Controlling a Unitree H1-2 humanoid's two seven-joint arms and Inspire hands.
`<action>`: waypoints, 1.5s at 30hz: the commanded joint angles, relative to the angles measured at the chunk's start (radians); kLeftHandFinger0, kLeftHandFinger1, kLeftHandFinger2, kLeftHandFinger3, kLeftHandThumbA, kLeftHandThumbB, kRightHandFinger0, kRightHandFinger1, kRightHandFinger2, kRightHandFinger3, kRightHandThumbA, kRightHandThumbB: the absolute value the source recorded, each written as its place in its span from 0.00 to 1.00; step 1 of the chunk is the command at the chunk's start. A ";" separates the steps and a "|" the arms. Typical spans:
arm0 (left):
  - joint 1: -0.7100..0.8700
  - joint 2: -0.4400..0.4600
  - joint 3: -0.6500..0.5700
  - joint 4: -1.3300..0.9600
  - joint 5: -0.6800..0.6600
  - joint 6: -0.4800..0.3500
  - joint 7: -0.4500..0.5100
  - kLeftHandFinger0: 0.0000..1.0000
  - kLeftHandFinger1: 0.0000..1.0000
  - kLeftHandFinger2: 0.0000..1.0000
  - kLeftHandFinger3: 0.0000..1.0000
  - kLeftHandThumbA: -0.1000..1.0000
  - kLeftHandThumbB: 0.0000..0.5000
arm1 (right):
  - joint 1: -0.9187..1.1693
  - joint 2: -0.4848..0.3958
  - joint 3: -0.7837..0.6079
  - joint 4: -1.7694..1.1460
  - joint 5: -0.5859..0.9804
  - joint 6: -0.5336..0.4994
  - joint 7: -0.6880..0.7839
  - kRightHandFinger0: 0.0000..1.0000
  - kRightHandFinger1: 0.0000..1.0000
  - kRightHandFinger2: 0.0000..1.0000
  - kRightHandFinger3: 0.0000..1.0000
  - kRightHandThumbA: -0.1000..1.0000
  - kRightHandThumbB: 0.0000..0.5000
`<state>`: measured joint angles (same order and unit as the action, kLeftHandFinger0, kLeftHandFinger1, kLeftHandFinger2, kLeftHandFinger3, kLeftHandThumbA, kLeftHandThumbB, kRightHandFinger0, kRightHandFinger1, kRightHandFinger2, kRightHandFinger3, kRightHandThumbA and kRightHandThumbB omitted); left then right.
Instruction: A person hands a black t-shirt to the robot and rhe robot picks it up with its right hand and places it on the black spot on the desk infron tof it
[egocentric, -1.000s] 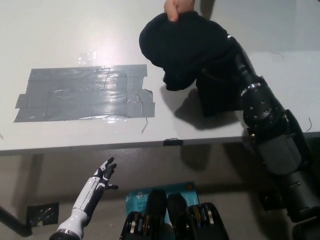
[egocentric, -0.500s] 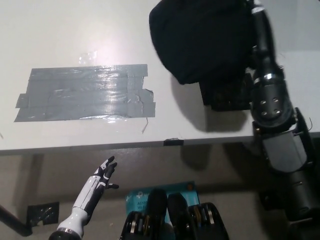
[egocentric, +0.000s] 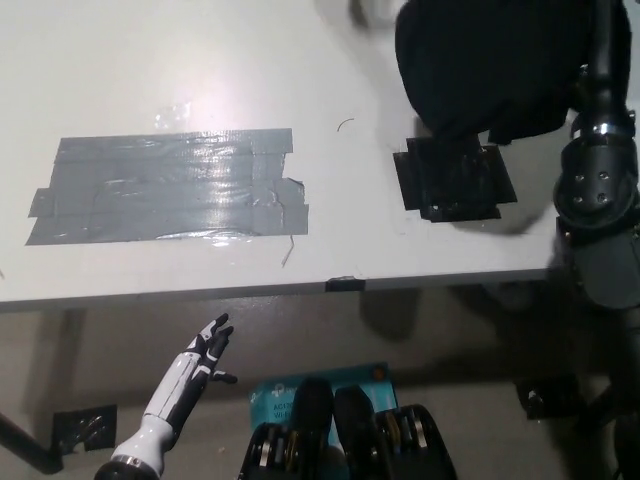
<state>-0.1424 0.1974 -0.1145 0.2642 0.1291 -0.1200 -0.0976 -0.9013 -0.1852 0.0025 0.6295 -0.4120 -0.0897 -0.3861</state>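
Since a second ago our right arm (egocentric: 600, 190) has carried the black t-shirt (egocentric: 480, 65) toward 2 o'clock; we cannot tell its grip. Placing on the black spot (egocentric: 455, 180) remains. Our left hand (egocentric: 205, 355) rests spread at 7 o'clock, below the bench (egocentric: 300, 60).

My right hand is out of view beyond the black t-shirt (egocentric: 490, 70), whose top the picture's far edge cuts off. The shirt covers the far edge of the black spot (egocentric: 455, 180).
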 joint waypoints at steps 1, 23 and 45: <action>-0.016 0.011 -0.009 -0.023 0.017 -0.036 -0.010 0.66 0.94 1.00 1.00 1.00 0.98 | -0.085 -0.008 0.058 0.116 -0.053 -0.166 -0.092 0.00 0.40 0.82 0.86 0.00 0.37; -0.052 0.028 -0.024 -0.045 0.041 -0.010 -0.021 0.59 0.87 1.00 1.00 1.00 0.93 | -0.086 -0.164 0.503 -0.111 -0.136 0.275 0.808 1.00 1.00 1.00 1.00 0.21 0.69; -0.063 0.033 -0.017 -0.039 0.037 -0.001 -0.021 0.57 0.85 1.00 1.00 1.00 0.90 | -0.234 -0.717 0.131 -0.888 0.714 0.558 1.195 1.00 1.00 1.00 1.00 0.50 1.00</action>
<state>-0.1447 0.1976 -0.1320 0.2648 0.1484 -0.1046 -0.0974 -0.8886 -0.5060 0.3798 0.3404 -0.3455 0.1546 0.2926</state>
